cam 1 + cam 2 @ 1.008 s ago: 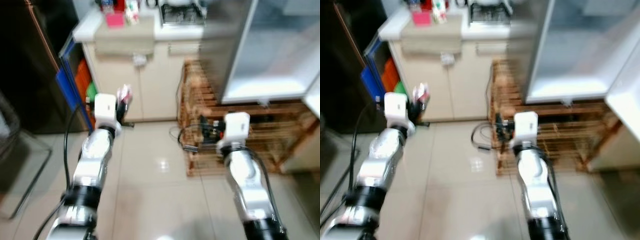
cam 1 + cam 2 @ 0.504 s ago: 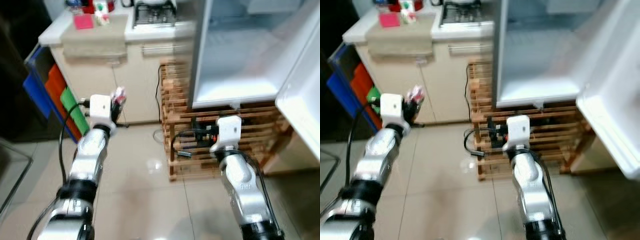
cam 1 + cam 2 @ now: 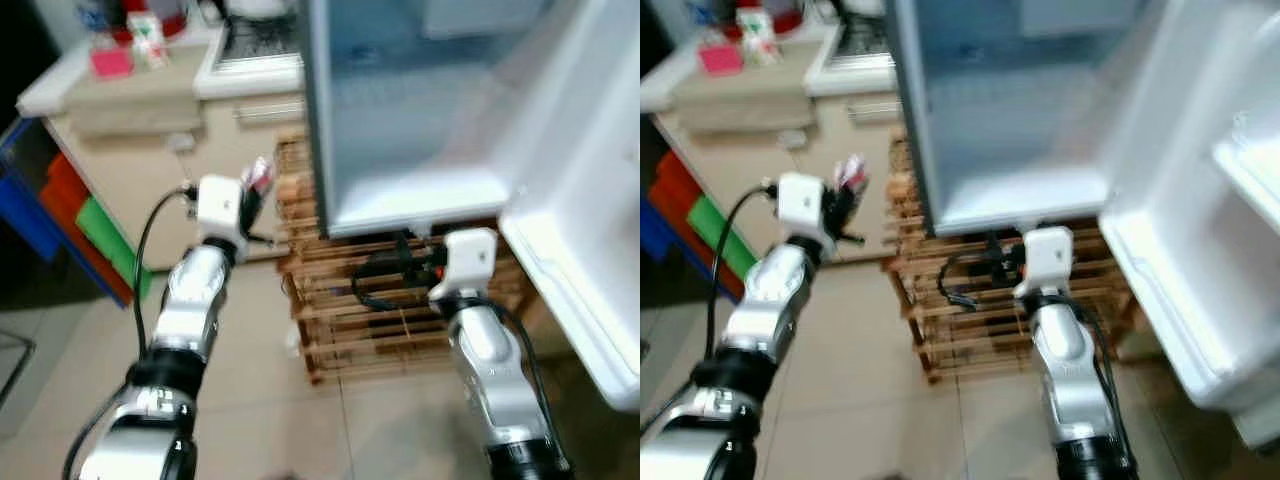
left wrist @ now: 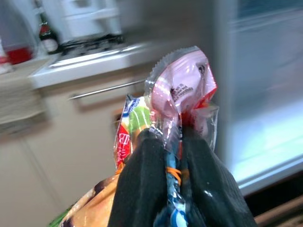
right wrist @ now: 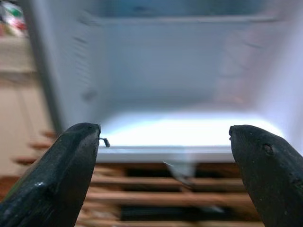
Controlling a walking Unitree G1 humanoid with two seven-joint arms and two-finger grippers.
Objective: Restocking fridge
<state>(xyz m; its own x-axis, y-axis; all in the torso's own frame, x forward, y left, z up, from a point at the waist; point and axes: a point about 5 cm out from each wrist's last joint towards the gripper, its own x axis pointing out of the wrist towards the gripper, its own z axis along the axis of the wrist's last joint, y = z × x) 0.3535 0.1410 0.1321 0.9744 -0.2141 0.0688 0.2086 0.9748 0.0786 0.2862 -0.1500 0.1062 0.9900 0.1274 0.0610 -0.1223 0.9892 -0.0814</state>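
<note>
- Head views: fridge (image 3: 400,120) stands open on a wooden slatted rack (image 3: 350,320), its door (image 3: 590,230) swung out on the robot's right. Both arms are raised toward it. Left gripper (image 3: 252,195) holds a bunch of snack packets (image 3: 258,175) just beside the fridge's left edge, likely carried upright so it can go straight onto a shelf. Counter (image 3: 130,85) with small items sits further left.
- Left wrist view: black fingers (image 4: 142,189) are clamped together on the packet necks, pink packet (image 4: 182,90) uppermost, a green-and-red one (image 4: 132,120) beside it. Grip looks firm; the wrappers are crinkled.
- Right wrist view: right gripper (image 5: 163,165) faces the lit, bare bottom shelf (image 5: 189,132), fingers (image 5: 52,179) spread wide and holding nothing, probably kept free as a spare hand.
</note>
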